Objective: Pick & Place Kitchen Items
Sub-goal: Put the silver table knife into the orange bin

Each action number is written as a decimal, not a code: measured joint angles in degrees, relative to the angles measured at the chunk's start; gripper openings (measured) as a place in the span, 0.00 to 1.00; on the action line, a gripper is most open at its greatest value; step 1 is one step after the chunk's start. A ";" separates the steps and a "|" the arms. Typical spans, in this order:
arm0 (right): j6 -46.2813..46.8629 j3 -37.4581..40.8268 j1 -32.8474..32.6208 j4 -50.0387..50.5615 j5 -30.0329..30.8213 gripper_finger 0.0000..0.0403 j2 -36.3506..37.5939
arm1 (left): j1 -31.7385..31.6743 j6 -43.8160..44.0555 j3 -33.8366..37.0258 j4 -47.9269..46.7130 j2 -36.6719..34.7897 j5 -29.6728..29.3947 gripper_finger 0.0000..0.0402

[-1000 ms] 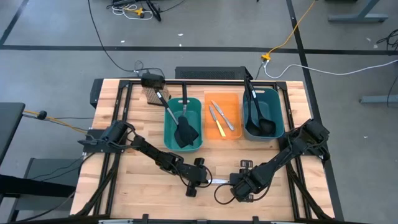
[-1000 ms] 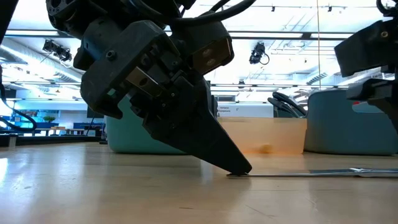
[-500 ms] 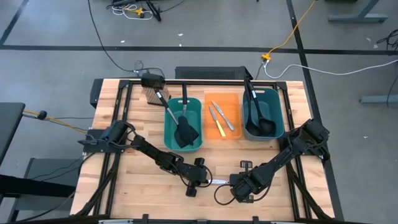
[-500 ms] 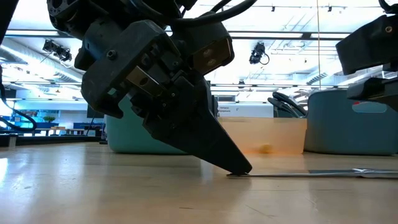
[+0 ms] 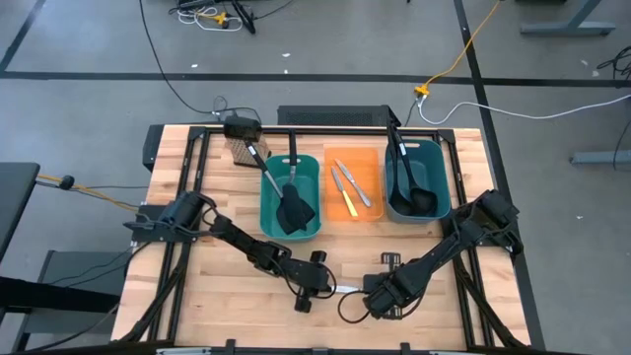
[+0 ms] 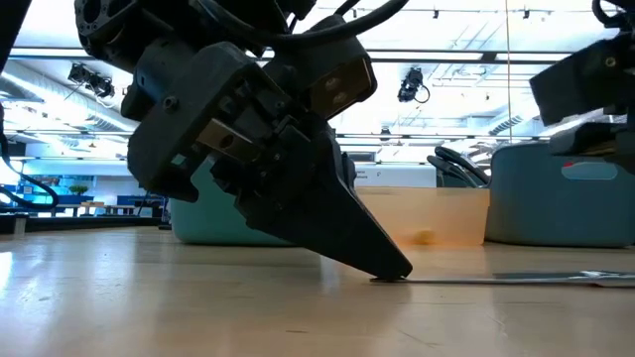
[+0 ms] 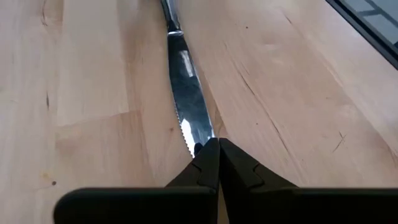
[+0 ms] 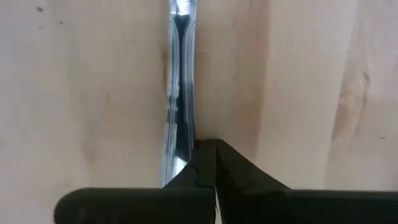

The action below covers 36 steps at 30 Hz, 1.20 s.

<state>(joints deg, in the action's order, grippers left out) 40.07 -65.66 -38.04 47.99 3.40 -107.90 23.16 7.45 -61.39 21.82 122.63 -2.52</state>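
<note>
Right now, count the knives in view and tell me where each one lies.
3. Two lie in the orange bin: a yellow-handled knife and a silver knife. Another silver knife lies flat on the table between both hands. Others may be hidden.

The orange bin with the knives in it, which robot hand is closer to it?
Roughly equal. The left gripper and right gripper sit side by side at the silver knife, both well in front of the orange bin.

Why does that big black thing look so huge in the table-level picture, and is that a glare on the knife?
Low view: the left gripper sits right by the lens, so it looms; the bins behind look soft. Left wrist view: the silver knife on the table mirrors overhead light as a bright streak. Right wrist view: the handle is blurred.
</note>
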 joint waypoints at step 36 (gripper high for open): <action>6.23 -9.62 -2.62 19.87 -3.11 0.02 0.77 | 0.89 -1.11 0.09 -5.33 -3.16 -3.81 0.02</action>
<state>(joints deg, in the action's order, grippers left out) 46.30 -75.28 -40.66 67.86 0.29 -107.13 24.05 6.33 -61.30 16.50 119.47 -6.34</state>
